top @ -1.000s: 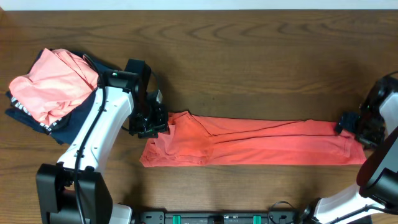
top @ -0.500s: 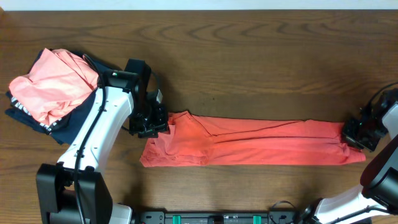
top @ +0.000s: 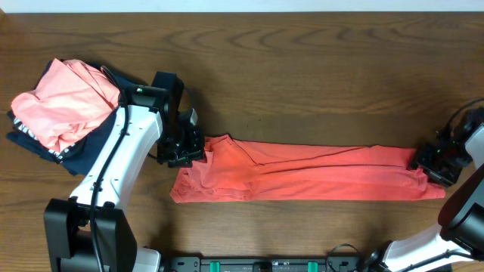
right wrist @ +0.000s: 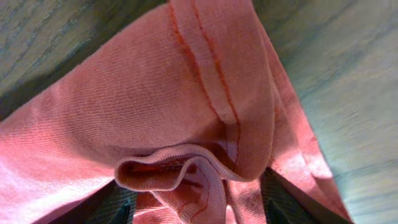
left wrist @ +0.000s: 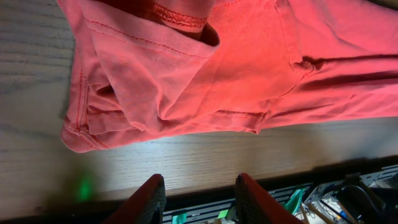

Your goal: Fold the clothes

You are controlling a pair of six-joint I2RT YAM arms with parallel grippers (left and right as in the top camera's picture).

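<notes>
Coral-red cotton of the T-shirt (top: 302,172) is laid as a long, narrow band across the near part of the bench (top: 302,75), apparently drawn out lengthwise so that a fold can be made end to end. Its bunched left end is flanked by the left claw (top: 184,149), whose fingers are seen in the wrist view standing apart over bare wood with nothing between them, so no cloth is held there. At the far right end a rolled hem is straddled by the right claw (right wrist: 193,205); whether the fabric is pinched or merely bracketed cannot be told, though the fingertips are in view on either side of it. No printed lettering is shown, and collar and sleeves are lost among the creases. A salmon-pink garment (top: 60,102) on a navy garment (top: 94,155) is kept well apart at the left.
</notes>
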